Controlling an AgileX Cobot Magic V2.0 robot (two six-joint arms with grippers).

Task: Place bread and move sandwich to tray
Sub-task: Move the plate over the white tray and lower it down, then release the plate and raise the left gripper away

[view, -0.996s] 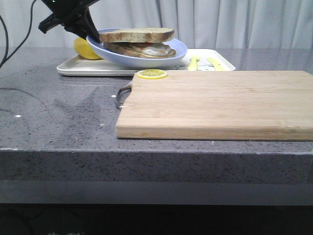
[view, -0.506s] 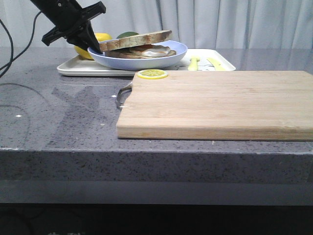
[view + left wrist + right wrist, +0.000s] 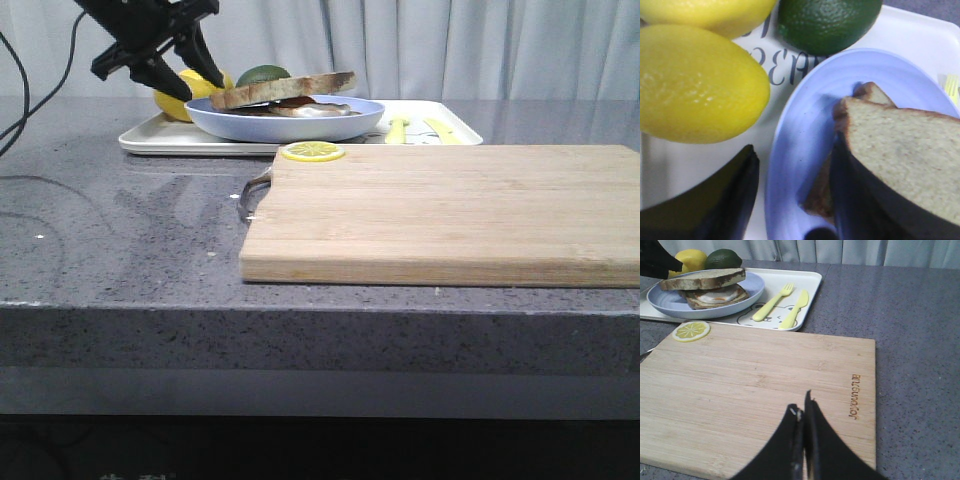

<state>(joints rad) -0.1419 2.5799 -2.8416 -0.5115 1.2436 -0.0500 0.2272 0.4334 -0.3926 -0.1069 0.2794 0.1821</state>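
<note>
Two slices made up the sandwich (image 3: 290, 100), the bread (image 3: 702, 279) lying on top of the egg slice, all on the light-blue plate (image 3: 285, 122), which sat on the white tray (image 3: 165, 139) at the far side of the surface (image 3: 120, 230). The left pincer (image 3: 180, 75) hovered at the plate's left rim, its jaws apart and holding nothing. The right pincer (image 3: 803, 412) hung on the near side of the cutting board (image 3: 760, 390), jaws pressed together.
</note>
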